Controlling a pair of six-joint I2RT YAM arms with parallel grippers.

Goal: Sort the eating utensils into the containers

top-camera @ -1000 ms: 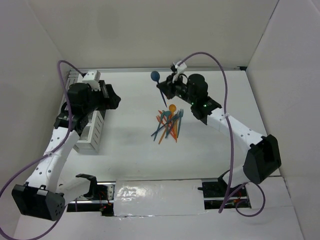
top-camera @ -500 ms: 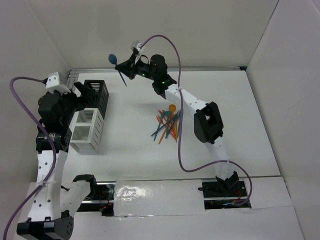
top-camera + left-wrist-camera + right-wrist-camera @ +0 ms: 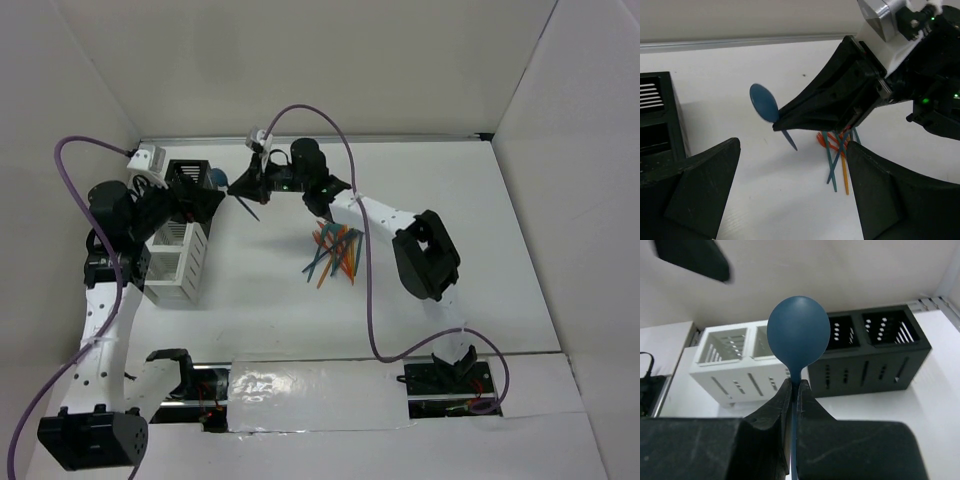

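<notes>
My right gripper (image 3: 243, 188) is shut on the neck of a teal-blue spoon (image 3: 799, 332) and holds it in the air, bowl toward the containers. The spoon's bowl (image 3: 217, 178) hangs beside the black perforated bin (image 3: 188, 178). White compartments (image 3: 170, 258) continue the row toward me. My left gripper (image 3: 196, 203) is open beside the black bin, facing the spoon (image 3: 764, 102), with nothing between its fingers (image 3: 695, 192). Several orange and teal eating utensils (image 3: 335, 250) lie in a crossed pile mid-table.
A metal rail (image 3: 150, 150) runs behind the bins along the back wall. White walls close in the table at the left, back and right. The right arm's purple cable (image 3: 340, 150) arcs over the pile.
The right gripper has carried the blue spoon left from above the pile, then down beside the black bin. The left arm pulled back and then swung its open gripper toward the spoon.
</notes>
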